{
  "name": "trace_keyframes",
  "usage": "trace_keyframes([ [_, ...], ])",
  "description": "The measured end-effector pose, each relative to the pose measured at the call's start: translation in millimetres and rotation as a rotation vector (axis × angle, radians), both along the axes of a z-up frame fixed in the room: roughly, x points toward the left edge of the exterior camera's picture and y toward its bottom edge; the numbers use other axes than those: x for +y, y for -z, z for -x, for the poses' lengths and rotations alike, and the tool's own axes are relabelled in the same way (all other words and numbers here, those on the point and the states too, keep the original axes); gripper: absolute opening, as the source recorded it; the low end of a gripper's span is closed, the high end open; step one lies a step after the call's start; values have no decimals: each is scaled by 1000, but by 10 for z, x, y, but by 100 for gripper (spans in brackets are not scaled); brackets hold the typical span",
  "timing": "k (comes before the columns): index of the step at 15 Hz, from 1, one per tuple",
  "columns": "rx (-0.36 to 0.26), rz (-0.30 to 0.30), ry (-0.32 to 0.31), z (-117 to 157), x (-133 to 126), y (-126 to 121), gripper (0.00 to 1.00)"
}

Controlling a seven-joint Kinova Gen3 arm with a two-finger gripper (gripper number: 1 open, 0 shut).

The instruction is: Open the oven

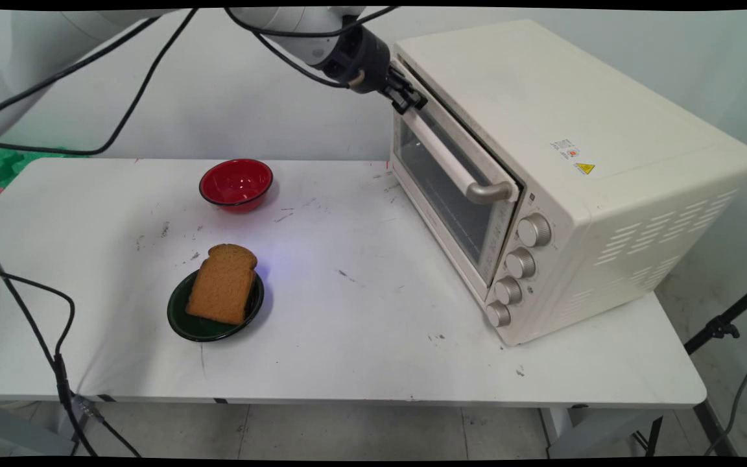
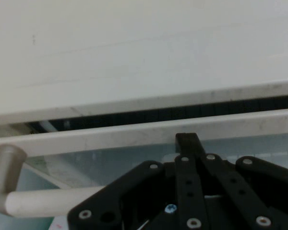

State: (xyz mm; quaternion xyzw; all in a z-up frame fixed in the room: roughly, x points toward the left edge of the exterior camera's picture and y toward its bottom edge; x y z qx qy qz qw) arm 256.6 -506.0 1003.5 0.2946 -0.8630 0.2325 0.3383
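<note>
Main view, upper centre: gripper at toaster oven door's top edge, above handle; jaws pressed together.

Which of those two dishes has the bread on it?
The dark green plate, nearer the camera, holds the slice of bread; the red bowl behind it is empty.

The toaster oven is cream, with a cream handle ending in grey metal, four silver knobs and a yellow warning sticker on top. The gripper is black. A red bowl has a dark rim. A brown slice of bread lies on a dark green plate. The table is white with dark scuffs.
</note>
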Motion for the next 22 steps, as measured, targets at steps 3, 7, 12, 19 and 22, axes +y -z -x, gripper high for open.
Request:
trace_keyframes([
  [3, -10, -6, -1, -69, 66, 27, 0],
  [7, -22, -15, -3, -198, 162, 76, 0],
  [12, -31, -35, -6, -443, 329, 200, 0],
  [19, -24, -67, -4, -827, 552, 445, 0],
  [22, -16, -77, 4, -998, 640, 590, 0],
])
